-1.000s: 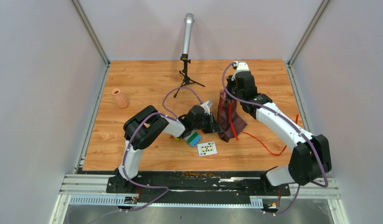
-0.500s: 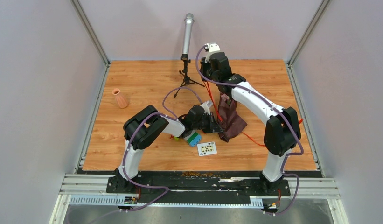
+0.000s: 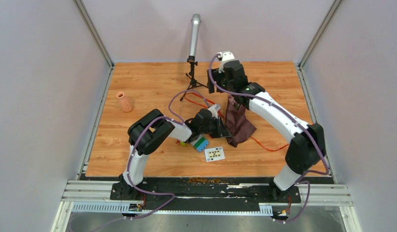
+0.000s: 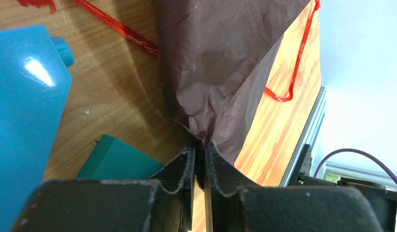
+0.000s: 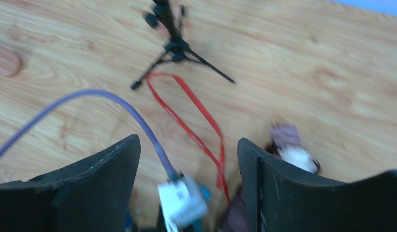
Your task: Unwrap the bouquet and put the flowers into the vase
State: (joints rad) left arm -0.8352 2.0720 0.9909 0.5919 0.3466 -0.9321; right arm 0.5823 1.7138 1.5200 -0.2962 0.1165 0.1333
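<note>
My left fingers [image 4: 184,162] are pinching one corner of the dark maroon paper wrap [image 4: 220,58]. They are almost closed, with just the paper tip squeezed between them. I think I am holding it low by the wooden surface [image 3: 153,82] so the wrap is not sliding while the other arm is working.

My right fingers [image 5: 109,169] are hanging wide apart up in the air and are holding nothing. Below them the thin red ribbon [image 5: 186,101] is lying loose in a loop near the black tripod of the grey microphone [image 5: 174,46], so I think the tie is off.

The little purple and white roses [image 5: 290,145] are peeking out of the top of the wrap. The small ribbed pink vase [image 3: 124,101] is standing far off at the left, waiting. A blue toy block [image 4: 22,96] is sitting just beside my left fingers.
</note>
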